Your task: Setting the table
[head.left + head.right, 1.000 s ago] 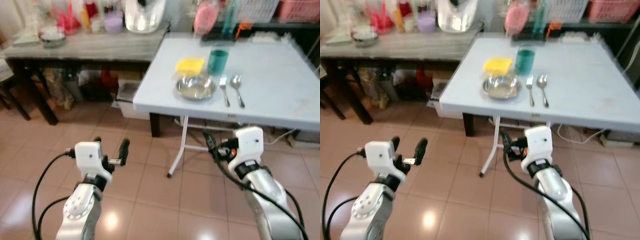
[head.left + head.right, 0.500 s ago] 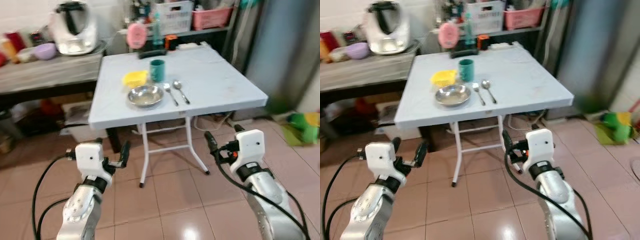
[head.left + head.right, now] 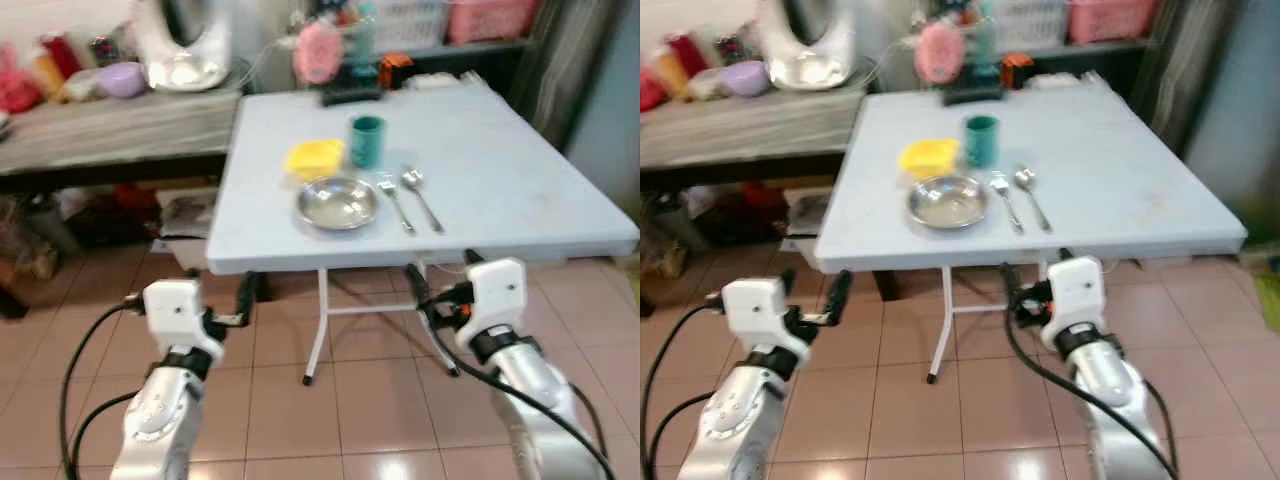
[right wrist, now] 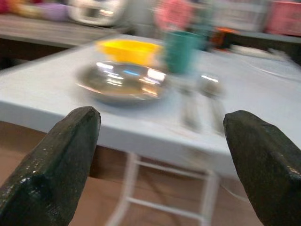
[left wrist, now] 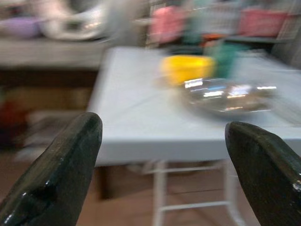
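At the left of the scene, high over the tiled floor (image 3: 300, 410), the left gripper (image 3: 225, 305) is held out in front of the robot with its two black fingers spread wide and nothing between them. Beyond it stands a pale blue folding table (image 3: 520, 190), set with a small place setting near its front edge. Going from left to right across that setting: a yellow bowl (image 3: 314, 157) sits just behind a shallow steel plate (image 3: 338, 203); a teal cup (image 3: 367, 140) stands upright just beside the yellow bowl; then a fork (image 3: 393, 199) and a spoon (image 3: 419, 193) lie side by side, just right of the plate. The steel plate looks light, stiff and slippery, and would probably be best pinched at its rim. The cup is likely light and rigid, suited to a grasp around its sides. The cutlery lies flat and thin, so it may be hard to lift. At the right, the right gripper (image 3: 432, 300) is also spread open and empty, in front of the table edge.
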Available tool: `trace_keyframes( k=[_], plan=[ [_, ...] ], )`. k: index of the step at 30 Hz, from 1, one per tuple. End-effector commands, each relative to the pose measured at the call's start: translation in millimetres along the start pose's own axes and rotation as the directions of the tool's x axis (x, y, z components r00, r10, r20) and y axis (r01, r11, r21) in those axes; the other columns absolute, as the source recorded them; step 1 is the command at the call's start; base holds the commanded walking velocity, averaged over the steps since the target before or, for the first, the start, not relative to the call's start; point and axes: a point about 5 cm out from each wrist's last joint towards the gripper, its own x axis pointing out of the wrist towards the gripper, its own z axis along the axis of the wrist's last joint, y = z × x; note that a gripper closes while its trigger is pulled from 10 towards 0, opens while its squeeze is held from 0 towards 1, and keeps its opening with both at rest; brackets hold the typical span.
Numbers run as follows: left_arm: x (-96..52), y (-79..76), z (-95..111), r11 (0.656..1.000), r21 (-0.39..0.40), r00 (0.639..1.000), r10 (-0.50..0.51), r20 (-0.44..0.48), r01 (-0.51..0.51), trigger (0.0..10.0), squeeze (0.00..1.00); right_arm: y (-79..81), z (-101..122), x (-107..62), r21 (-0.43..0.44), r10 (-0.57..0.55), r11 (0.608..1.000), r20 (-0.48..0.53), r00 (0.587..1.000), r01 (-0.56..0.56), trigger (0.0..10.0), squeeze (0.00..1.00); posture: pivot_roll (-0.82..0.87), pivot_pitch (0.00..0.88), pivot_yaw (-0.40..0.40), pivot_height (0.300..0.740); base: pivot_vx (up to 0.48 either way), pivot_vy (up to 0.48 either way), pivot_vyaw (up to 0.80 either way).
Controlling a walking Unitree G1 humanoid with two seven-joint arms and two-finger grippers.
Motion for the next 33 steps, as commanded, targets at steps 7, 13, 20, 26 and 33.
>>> trace_keyframes(
  k=[7,13,20,26,33],
  plan=[
    [-0.8,2.7,4.5,0.999,0.036,1.0,0.011,0.017,-0.012,10.0,0.0,3.3,4.7,1.0,-0.012,0.027,1.0,0.021,0.999,-0.027,10.0,0.0,-0.09,0.034,0.055,0.74,0.0,0.0,0.0],
    [-0.7,1.6,5.0,0.999,0.035,1.0,0.001,0.019,-0.002,10.0,0.0,2.9,3.2,0.5,-0.01,0.019,1.0,0.015,1.0,-0.019,10.0,0.0,-0.1,0.035,0.056,0.74,0.0,0.0,0.0],
    [0.8,-2.3,6.3,0.999,0.028,0.999,-0.026,0.026,0.026,10.0,0.0,0.6,2.6,0.0,-0.008,0.006,1.0,0.01,1.0,-0.006,10.0,0.0,-0.1,0.036,0.058,0.74,0.159,0.0,0.0],
    [1.8,-4.6,6.8,0.999,0.024,0.998,-0.049,0.026,0.048,10.0,0.0,-1.0,2.3,0.0,-0.007,-0.007,1.0,0.009,1.0,0.007,10.0,0.0,-0.11,0.034,0.062,0.74,0.351,0.0,0.0],
    [1.6,-5.5,6.4,0.998,0.021,0.998,-0.058,0.023,0.057,10.0,0.0,-1.5,2.5,1.2,-0.006,-0.016,1.0,0.01,1.0,0.016,10.0,0.0,-0.11,0.035,0.062,0.74,0.388,0.0,0.0]
  ],
)
